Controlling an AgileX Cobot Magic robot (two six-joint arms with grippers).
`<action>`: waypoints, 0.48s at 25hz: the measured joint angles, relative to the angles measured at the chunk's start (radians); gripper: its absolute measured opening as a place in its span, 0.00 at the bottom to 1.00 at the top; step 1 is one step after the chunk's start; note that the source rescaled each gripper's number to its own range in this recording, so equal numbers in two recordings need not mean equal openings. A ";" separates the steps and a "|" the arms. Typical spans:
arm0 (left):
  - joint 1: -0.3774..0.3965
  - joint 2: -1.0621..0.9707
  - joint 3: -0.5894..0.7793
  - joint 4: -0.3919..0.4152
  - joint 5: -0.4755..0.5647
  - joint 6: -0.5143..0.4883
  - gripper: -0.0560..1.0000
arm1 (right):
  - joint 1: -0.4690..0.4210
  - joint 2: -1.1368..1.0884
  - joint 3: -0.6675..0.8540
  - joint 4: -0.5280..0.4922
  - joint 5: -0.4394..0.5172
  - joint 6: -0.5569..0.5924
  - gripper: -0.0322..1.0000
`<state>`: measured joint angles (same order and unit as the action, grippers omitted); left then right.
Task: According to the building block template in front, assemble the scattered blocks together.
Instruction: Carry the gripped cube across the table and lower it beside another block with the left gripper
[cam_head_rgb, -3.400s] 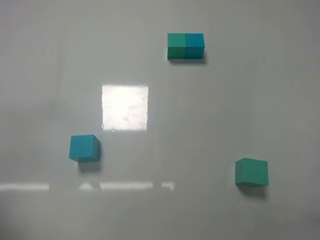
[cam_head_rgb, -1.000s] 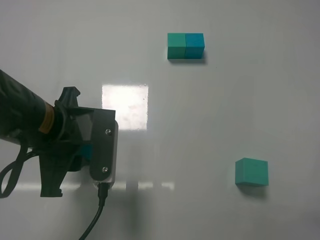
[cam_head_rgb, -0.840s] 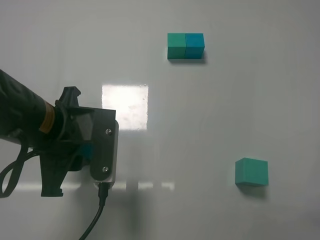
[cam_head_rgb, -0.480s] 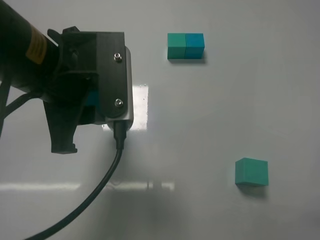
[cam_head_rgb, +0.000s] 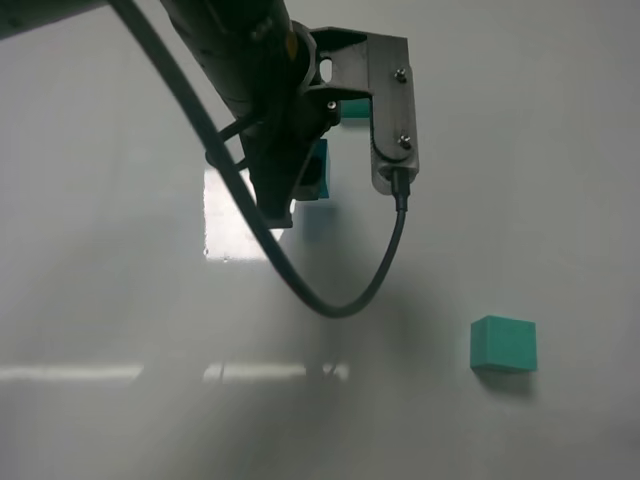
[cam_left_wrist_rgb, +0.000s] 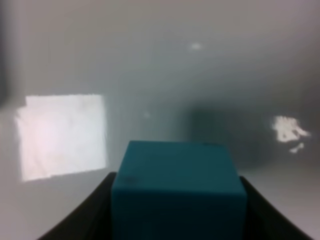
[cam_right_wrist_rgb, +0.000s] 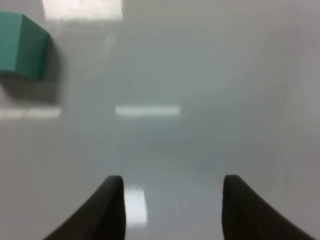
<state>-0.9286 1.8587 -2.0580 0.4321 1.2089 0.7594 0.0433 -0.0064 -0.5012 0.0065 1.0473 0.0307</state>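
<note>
Task is judged about a quarter done. Blue cube (cam_left_wrist_rgb: 178, 192) is clamped in left gripper (cam_head_rgb: 308, 176) and held, seemingly off the table (cam_head_rgb: 560, 200), at upper centre of the overhead frame. It sits just below the template (cam_head_rgb: 352, 108), which is mostly hidden by the arm. Green cube (cam_head_rgb: 503, 344) is untouched at lower right, and joining is not yet done. Right gripper (cam_right_wrist_rgb: 172, 207) is spread and empty. Cubes look plain, matte, sharp-edged.

Left pincer (cam_left_wrist_rgb: 176, 220) gripping a teal-blue cube (cam_left_wrist_rgb: 178, 192), dark fingers (cam_left_wrist_rgb: 87, 216) pressing on two opposite faces, cube filling the near field, glossy pale tabletop (cam_left_wrist_rgb: 150, 60) lying blurred beyond, bright square reflection (cam_left_wrist_rgb: 62, 135) glaring on it, smaller glare patch (cam_left_wrist_rgb: 287, 131) and soft dark shadow (cam_left_wrist_rgb: 225, 127) showing well apart from that square.
</note>
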 joint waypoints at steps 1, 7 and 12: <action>-0.006 0.029 -0.051 -0.011 0.004 0.012 0.10 | 0.000 0.000 0.000 0.000 0.000 0.000 0.04; -0.056 0.172 -0.243 -0.019 0.008 0.043 0.10 | 0.000 0.000 0.000 0.000 0.000 0.000 0.04; -0.061 0.212 -0.256 -0.016 0.011 0.033 0.10 | 0.000 0.000 0.000 0.000 0.000 0.000 0.05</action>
<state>-0.9896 2.0712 -2.3140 0.4160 1.2201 0.7926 0.0433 -0.0064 -0.5012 0.0065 1.0473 0.0307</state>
